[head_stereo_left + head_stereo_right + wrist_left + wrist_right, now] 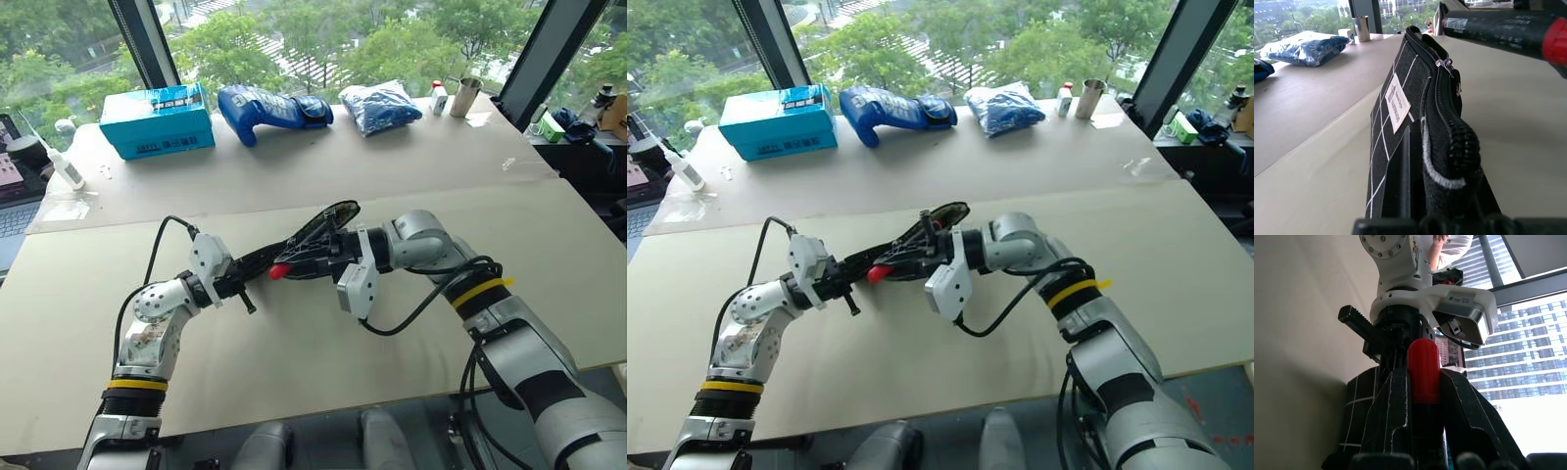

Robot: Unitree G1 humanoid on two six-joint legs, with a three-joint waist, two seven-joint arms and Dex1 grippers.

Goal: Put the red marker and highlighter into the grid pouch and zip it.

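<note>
My left gripper point(253, 272) is shut on one end of the grid pouch point(328, 220) and holds it above the table, its other end rising toward the window. In the left wrist view the pouch point(1396, 127) shows its white label and its zipper running along the top edge. My right gripper point(306, 262) is shut on the red marker point(280, 271), level and close beside the pouch. The red cap point(1422, 367) sticks out past the fingertips toward the left hand. The highlighter is out of view.
Along the back of the table stand a teal box point(157, 119), a blue glove-like bag point(269, 108), a blue packet point(380, 106) and a metal cup point(465, 96). A white bottle point(64, 166) and a laptop sit at the far left.
</note>
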